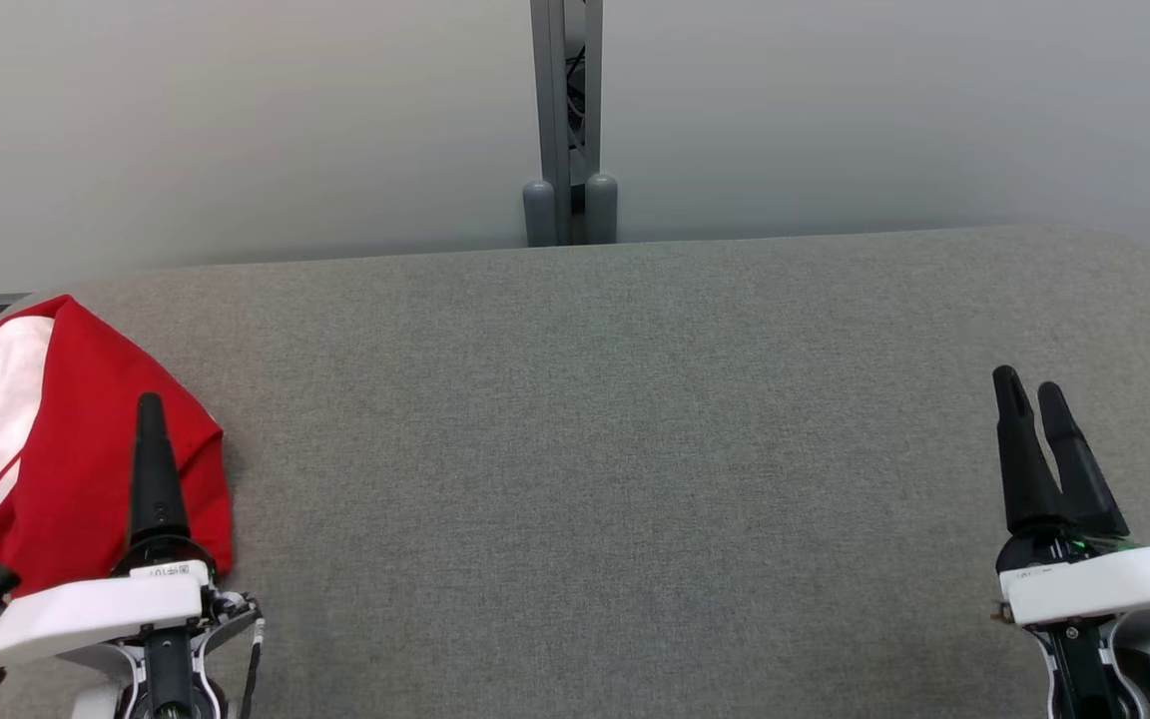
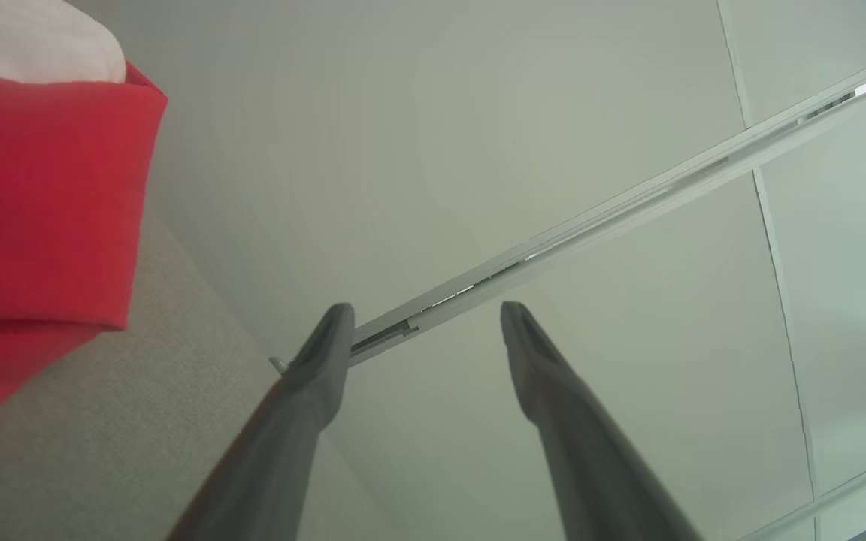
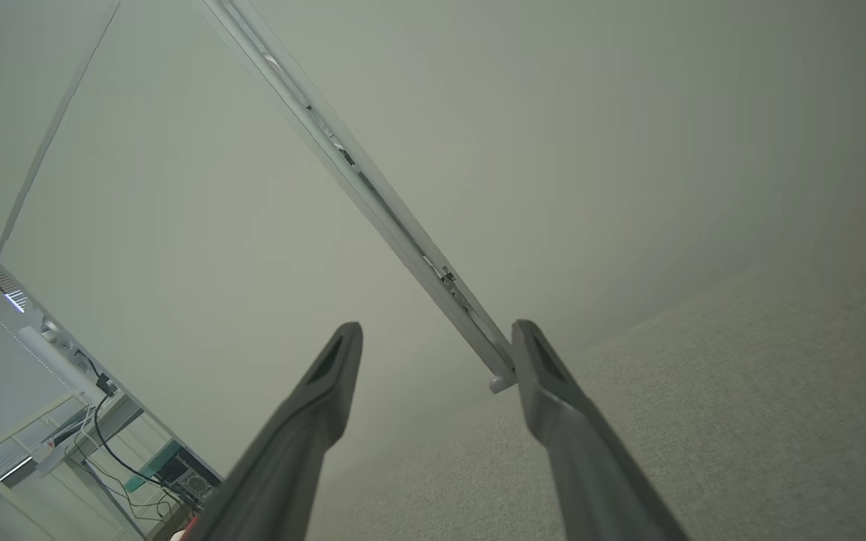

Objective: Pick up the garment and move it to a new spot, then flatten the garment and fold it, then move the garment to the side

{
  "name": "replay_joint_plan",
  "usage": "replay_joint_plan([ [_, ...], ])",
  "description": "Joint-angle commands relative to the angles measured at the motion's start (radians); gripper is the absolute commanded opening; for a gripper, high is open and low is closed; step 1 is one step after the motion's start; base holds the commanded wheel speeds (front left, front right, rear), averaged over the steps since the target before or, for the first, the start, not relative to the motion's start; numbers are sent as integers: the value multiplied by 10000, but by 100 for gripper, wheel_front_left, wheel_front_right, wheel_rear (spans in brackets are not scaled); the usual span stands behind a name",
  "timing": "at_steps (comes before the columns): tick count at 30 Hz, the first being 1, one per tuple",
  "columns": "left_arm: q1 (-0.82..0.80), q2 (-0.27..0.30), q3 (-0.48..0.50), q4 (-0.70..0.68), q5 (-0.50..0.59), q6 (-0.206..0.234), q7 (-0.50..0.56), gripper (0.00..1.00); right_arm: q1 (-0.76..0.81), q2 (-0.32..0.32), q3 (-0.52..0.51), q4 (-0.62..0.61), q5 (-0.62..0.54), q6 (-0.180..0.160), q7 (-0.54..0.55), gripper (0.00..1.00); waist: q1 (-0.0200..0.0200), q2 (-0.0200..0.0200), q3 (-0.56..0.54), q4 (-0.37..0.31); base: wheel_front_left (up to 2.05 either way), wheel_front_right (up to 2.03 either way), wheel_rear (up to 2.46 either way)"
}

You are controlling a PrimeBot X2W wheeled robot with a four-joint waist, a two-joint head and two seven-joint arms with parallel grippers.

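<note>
One red-and-white garment (image 1: pixel 76 449), one grey table (image 1: pixel 615 449), two end effectors (image 2: pixel 422 315) (image 1: pixel 1026 381), one metal post (image 1: pixel 567 100)

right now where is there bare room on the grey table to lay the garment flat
The grey fabric-covered table is bare from the crumpled red and white garment at its left end across to the open right gripper. Crowded at that left end, where the open left gripper sits by it.

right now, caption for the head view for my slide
Red-and-white garment crumpled at the grey table's left end, left gripper open by it, right gripper open
</note>
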Motion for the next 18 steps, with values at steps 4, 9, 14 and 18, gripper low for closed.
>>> replay_joint_plan([
  [4, -40, 28, 576, -524, 1232, 101, -101, 100, -420, -25, 253, -398, -986, 37, -230, 100, 0, 0, 15, 59, 0, 0, 0],
  [9, 46, 30, 572, -1233, 2545, 581, -168, 100, -566, 24, 559, -565, -2011, 38, -377, 100, 0, 0, 32, 104, 0, 0, 0],
  [14, 360, 33, -311, -2091, 4407, 1065, -251, 100, -618, 56, 793, -487, -3123, 40, -531, 100, 0, 0, 55, 115, 0, 0, 0],
  [18, 588, 35, -1050, -2365, 5785, 1477, -305, 100, -548, 97, 936, -412, -3758, 40, -639, 100, 0, 0, 68, 94, 0, 0, 0],
])
